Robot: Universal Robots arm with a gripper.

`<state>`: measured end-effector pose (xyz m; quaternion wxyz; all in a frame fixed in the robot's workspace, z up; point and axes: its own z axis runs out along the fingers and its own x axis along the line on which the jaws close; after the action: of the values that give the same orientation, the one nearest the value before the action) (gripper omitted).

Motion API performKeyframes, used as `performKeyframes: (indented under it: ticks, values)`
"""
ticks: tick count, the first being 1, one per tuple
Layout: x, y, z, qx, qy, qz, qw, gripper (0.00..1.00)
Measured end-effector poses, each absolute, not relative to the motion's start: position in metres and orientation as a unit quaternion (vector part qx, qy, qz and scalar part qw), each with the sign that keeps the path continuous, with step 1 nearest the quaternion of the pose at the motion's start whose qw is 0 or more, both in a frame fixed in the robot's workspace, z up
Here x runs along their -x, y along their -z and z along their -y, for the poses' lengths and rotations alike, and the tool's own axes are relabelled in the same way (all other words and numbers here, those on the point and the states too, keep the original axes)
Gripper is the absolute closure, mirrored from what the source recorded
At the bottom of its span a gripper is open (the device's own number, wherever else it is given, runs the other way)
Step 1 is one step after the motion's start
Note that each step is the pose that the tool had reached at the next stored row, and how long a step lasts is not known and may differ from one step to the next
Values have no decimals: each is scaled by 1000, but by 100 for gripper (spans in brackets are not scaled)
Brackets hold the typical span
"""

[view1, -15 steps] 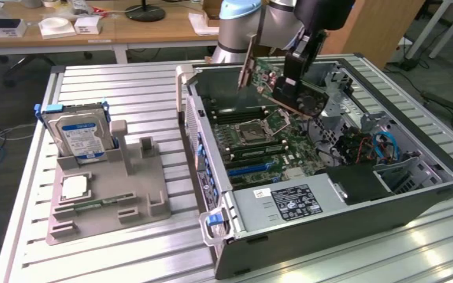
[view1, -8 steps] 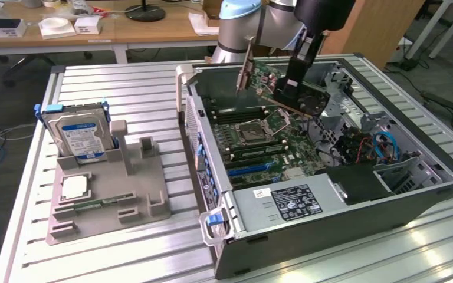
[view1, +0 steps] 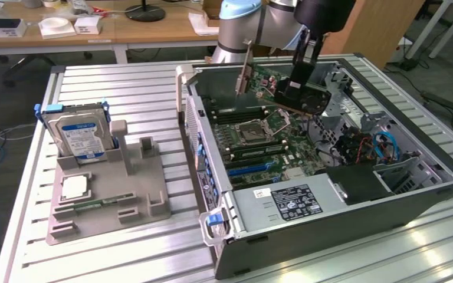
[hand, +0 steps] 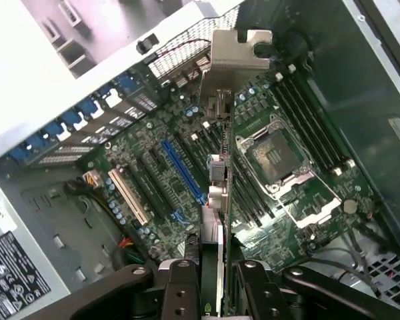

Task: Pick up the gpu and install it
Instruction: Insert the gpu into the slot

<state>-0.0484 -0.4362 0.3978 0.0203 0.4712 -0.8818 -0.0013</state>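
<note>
My gripper (view1: 299, 82) is shut on the gpu (view1: 309, 99), a green card with a black cooler block. I hold it tilted in the air above the far part of the open computer case (view1: 415, 197). Its silver end bracket (view1: 244, 73) hangs toward the case's rear wall. In the wrist view the gpu (hand: 217, 180) appears edge-on between my fingers (hand: 180, 287), with the bracket (hand: 237, 50) at its far end. It hovers over the motherboard (hand: 153, 167), between the blue slot (hand: 183, 173) and the processor socket (hand: 277, 157), apart from the board.
A grey fixture (view1: 124, 200) on the slatted table holds a silver hard drive (view1: 81, 132) with a blue label and a memory stick (view1: 92, 205). Inside the case sit the power supply (view1: 289, 203) and blue cables (view1: 388, 147). Desks stand behind.
</note>
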Motion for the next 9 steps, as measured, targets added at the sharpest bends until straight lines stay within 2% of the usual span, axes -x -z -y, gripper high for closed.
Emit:
performKeyframes:
  ticks: [9]
  values:
    - [48,-390,436,-521,-2,853,16,73]
